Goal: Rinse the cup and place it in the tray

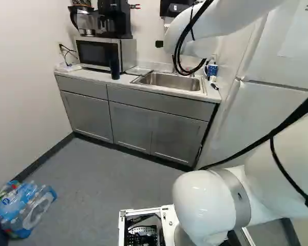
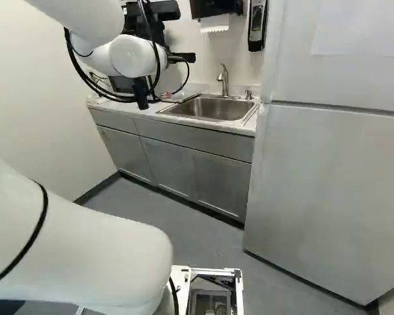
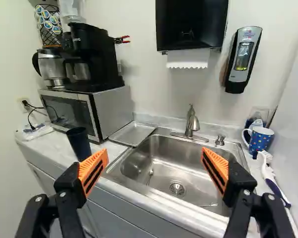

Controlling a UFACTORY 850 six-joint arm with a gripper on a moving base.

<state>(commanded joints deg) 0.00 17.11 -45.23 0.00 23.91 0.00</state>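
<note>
1 dark cup (image 3: pixel 79 144) upright on counter (image 3: pixel 45 145), long axis vertical; 2 fingers (image 3: pixel 93 169) wide apart.

Three cams, all facing the sink (image 3: pixel 161 171) and its back wall.
Left base: behind the arm (image 1: pixel 203 205), off its left, well back from the sink, looking ahead and a bit down. Right base: same, off the arm's right. Those two share the sink, cabinets (image 2: pixel 164 164) under it, fridge (image 2: pixel 322 190) right of it. Wrist: much nearer, above and in front of the sink, angled down into it; shares microwave (image 3: pixel 107 109) left of it with left base, soap dispenser (image 3: pixel 243 59) above it with right base.
</note>
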